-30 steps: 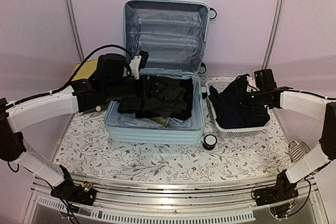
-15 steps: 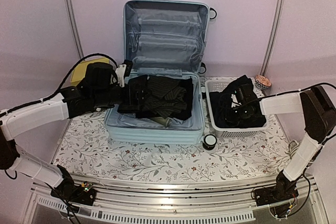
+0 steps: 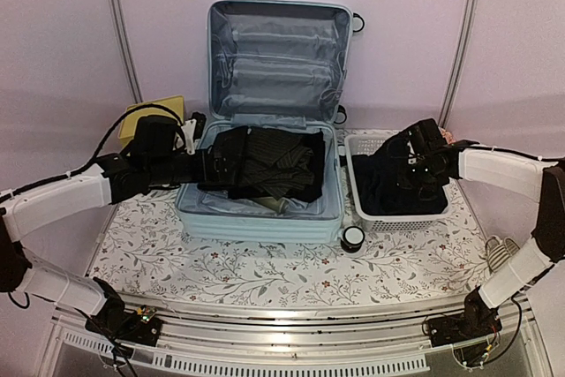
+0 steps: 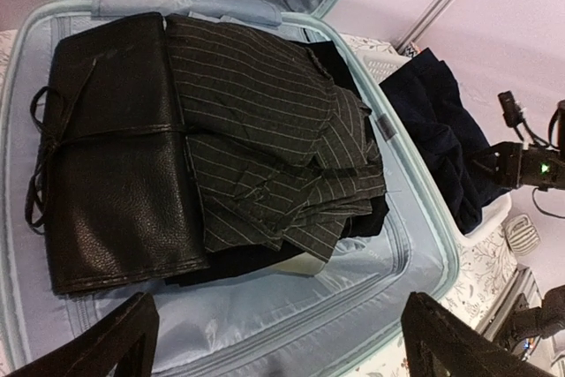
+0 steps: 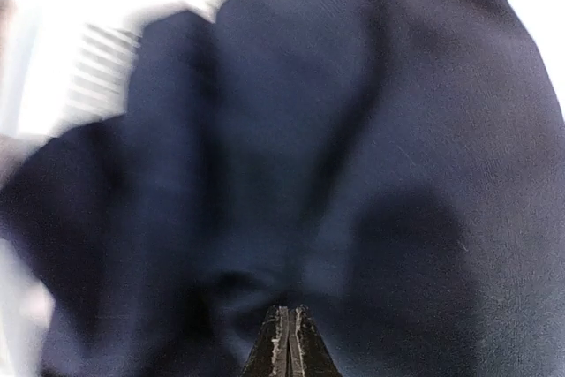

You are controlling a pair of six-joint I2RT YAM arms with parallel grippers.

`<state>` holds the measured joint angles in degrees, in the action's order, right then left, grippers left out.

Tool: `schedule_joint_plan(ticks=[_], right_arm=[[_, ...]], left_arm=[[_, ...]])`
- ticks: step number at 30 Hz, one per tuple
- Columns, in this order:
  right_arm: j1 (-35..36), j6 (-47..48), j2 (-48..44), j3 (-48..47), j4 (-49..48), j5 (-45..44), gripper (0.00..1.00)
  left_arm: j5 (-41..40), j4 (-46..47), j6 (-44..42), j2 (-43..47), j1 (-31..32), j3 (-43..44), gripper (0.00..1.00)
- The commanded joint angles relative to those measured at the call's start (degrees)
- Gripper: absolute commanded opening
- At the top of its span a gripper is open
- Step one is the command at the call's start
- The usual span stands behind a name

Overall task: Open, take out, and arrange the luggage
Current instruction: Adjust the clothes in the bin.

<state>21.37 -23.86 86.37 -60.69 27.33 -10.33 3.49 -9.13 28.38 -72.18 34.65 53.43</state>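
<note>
**ITEM 1: luggage** (image 3: pixel 265 209)
- Pale mint hard-shell case, laid open at bench centre, toward rear.
- Lower shell is set flat on the bench (image 3: pixel 265 280) (floral cover). The lid (image 3: pixel 278 50) is stood upright vs. the back wall, grey lining exposed.
- One caster wheel (image 3: pixel 353 237) is seen at the front-R corner.
- Contents:
  - Black leather roll (image 4: pixel 115 147), tied w/ cord, lodged in L part of shell.
  - Dark pinstriped shirt (image 4: pixel 265 139), folded, touching the roll on its R side and laid partly over black cloth (image 4: pixel 229 262) underneath.

**ITEM 2: basket** (image 3: pixel 399 218)
- White lattice plastic, placed just beside the luggage on its R.
- Filled w/ a navy garment (image 3: pixel 393 192), heaped above the rim.

**ITEM 3: yellow-topped box** (image 3: pixel 157 110)
- Found behind the L arm, near the luggage's L rear corner.
- Largely hidden, so details cannot be told.

**ITEM 4: L end effector** (image 4: pixel 281 346)
- Released: fingers are spread wide and nothing is held.
- Per top view, positioned at the L side of the lower shell, near the leather roll.
- In the wrist view the roll and shirt are framed between the two fingertips.

**ITEM 5: R end effector** (image 5: pixel 286 320)
- Clenched: fingers are pressed together.
- Positioned over the basket, tips at the navy garment.
- Whether cloth is pinched cannot be told; the wrist view is blurred.
</note>
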Motion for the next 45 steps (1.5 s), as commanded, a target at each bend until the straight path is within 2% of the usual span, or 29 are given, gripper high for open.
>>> schedule_joint_plan(ticks=[1,7,16,19,23,27,31,34,40,45], right_arm=[[-4.7,-3.2,5.2,6.4,3.2,-1.6,0.02],[-5.1,-9.4,13.5,5.2,8.0,-11.9,0.02],[-3.8,-2.9,2.3,1.4,6.5,-0.4,0.02],[-3.9,-2.1,0.1,0.1,8.3,-2.8,0.02],[-6.0,-2.8,2.4,0.8,10.6,-8.3,0.02],[-9.9,-3.4,7.2,2.9,10.3,-9.4,0.02],[-10.2,-4.7,7.9,1.4,10.7,-9.5,0.02],[-10.2,-2.7,4.4,0.8,8.9,-4.6,0.02],[-9.0,4.4,0.5,1.2,4.7,12.6,0.02],[-0.3,5.8,6.0,-2.7,5.6,19.2,0.02]], left_arm=[[3.6,2.1,0.8,1.3,-0.9,-1.0,0.98],[1.7,0.5,1.0,1.2,-1.2,-0.5,0.98],[-0.4,-0.1,0.4,2.7,-1.2,-0.4,0.98],[-0.6,-0.2,0.1,2.7,-1.2,-0.3,0.98],[-1.7,-0.7,-0.6,2.7,-1.3,-0.2,0.98],[-2.2,-1.6,-1.3,2.7,-1.2,0.1,0.98],[-3.0,-2.5,-1.7,2.7,-1.3,0.2,0.98],[-3.2,-3.0,-1.8,2.9,-1.4,0.3,0.98],[-2.8,-2.5,-1.8,2.7,-1.4,0.4,0.98],[-1.8,-2.2,-1.6,2.1,-1.5,0.7,0.98]])
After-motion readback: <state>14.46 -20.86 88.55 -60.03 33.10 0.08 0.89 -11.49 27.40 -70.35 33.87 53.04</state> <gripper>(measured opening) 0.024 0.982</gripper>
